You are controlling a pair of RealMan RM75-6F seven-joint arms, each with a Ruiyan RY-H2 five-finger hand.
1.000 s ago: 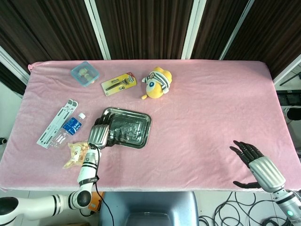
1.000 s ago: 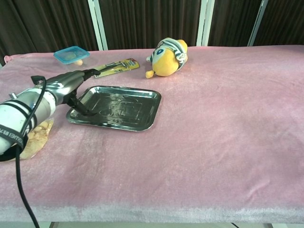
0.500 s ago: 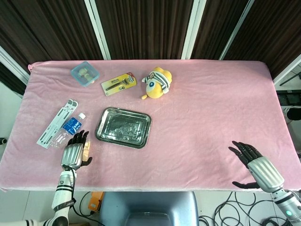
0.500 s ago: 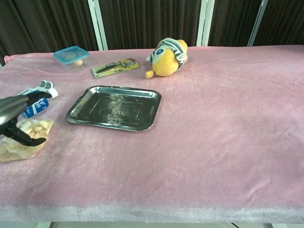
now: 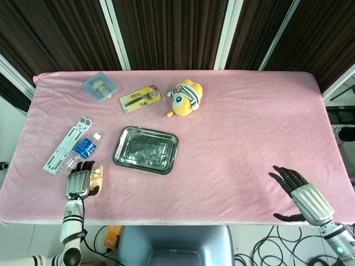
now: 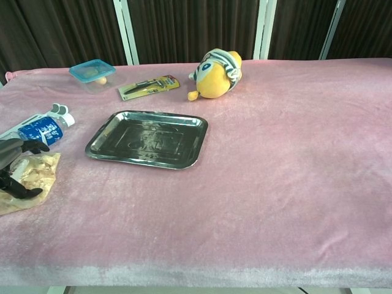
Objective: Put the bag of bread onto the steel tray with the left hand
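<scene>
1. The left robot hand point(image 5: 78, 182) is down at the bag of bread point(image 6: 27, 177) at the near left edge of the desk point(image 5: 249, 127), half-closed, and I cannot see that it has closed on the bag. If it closes from here it may catch only loose film, and the bag could slip out on the lift.
2. The bag lies flat on the pink cloth, close to the desk's front edge. A downward push or a drag toward the robot could, I judge, slide it off.
3. The right robot hand point(image 5: 302, 195) sits at the near right corner, fingers apart and holding nothing, well away from the work; little risk there.
4. The water bottle point(image 6: 43, 131) lies just beyond the bag. A wide sweep could knock it rolling.
5. The steel tray point(image 5: 146, 150) is empty, to the right of the bag and farther in. A low carry may clip its raised rim and shove it.
6. The plush toy point(image 6: 218, 72) stands beyond the tray, so an overshoot could nudge it.
</scene>
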